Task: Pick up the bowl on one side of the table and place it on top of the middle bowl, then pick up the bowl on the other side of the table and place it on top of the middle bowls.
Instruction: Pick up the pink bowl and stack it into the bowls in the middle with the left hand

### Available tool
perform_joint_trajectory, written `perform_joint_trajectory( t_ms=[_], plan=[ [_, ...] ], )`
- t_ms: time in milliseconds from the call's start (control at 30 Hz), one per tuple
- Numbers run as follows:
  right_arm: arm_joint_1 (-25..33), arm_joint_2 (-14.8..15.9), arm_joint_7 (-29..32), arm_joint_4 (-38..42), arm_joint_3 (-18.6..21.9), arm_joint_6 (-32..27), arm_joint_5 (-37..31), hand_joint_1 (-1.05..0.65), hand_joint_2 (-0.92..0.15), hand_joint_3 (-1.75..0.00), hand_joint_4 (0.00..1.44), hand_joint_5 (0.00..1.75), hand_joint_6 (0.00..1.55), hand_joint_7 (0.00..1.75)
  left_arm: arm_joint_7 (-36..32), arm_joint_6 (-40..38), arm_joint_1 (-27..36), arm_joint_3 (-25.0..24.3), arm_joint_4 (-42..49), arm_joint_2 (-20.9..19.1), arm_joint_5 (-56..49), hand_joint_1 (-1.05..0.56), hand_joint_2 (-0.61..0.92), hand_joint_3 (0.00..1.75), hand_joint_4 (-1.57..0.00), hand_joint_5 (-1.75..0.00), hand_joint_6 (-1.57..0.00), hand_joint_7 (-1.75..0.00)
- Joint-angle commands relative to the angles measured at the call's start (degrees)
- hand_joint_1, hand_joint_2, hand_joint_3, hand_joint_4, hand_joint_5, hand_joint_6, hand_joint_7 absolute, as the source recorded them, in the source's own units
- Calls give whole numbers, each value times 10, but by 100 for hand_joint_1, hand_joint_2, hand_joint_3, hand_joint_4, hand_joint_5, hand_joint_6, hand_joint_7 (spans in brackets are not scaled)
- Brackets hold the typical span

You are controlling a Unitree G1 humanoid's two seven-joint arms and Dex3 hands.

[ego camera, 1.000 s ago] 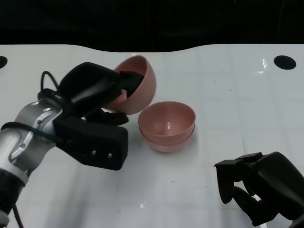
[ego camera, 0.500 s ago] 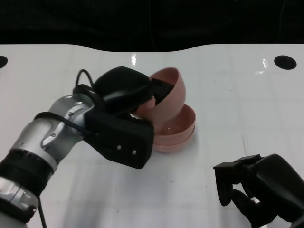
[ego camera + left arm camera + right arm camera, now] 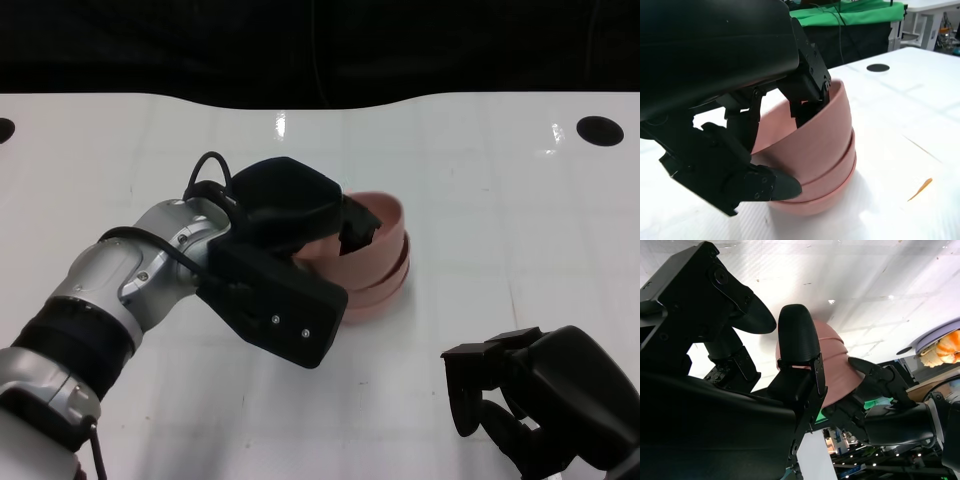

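The left robot hand (image 3: pixel 300 215) grips the rim of the top pink bowl (image 3: pixel 385 222), tilted into the two stacked bowls (image 3: pixel 385 290) mid-table, so only letting go seems left, while the right robot hand (image 3: pixel 545 395) hangs empty.

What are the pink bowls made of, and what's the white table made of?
The bowls look like plastic: even pink colour, thin rims, a soft matte sheen with no sparkle. They might be melamine; the pictures can't settle that. The table looks like a smooth, glossy white board, maybe laminate, because lights glint off it.
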State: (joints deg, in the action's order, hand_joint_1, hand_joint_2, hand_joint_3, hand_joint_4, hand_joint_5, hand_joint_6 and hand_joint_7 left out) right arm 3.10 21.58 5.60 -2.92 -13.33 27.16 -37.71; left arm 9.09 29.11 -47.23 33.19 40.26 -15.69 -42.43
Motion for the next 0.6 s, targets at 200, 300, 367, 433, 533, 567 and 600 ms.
perform_joint_trajectory(
  t_ms=[200,300,367,433,533,567,600],
  plan=[
    [2,5,2,3,7,7,11,-9,-19,-154,98,175,84,163,59,-51,3,6,-52,-17,-17,-61,92,11,-31,-27,-40,0],
    [3,6,2,3,8,6,10,-9,-19,-155,99,175,83,163,62,-61,12,1,-70,-22,-16,-83,92,17,-9,-15,-18,0],
    [3,6,4,5,8,8,9,-9,-19,-155,98,175,83,163,59,-68,17,-4,-83,-26,-14,-91,92,22,-2,-9,-9,0],
    [3,7,5,6,8,10,9,-9,-19,-155,98,175,83,163,52,-71,28,-16,-104,-32,-5,-94,92,24,0,-5,-5,-1],
    [4,7,3,4,8,7,7,-9,-19,-155,99,175,83,163,52,-73,52,-43,-140,-42,19,-93,92,25,-1,-4,-6,-2],
    [3,6,3,4,8,7,7,-9,-20,-155,99,175,83,163,51,-71,61,-52,-153,-47,28,-92,92,25,-1,-5,-6,-2],
    [3,7,2,4,8,6,7,-9,-20,-155,99,175,83,162,51,-67,71,-63,-165,-52,40,-89,92,26,-4,-6,-7,-2]
  ],
)
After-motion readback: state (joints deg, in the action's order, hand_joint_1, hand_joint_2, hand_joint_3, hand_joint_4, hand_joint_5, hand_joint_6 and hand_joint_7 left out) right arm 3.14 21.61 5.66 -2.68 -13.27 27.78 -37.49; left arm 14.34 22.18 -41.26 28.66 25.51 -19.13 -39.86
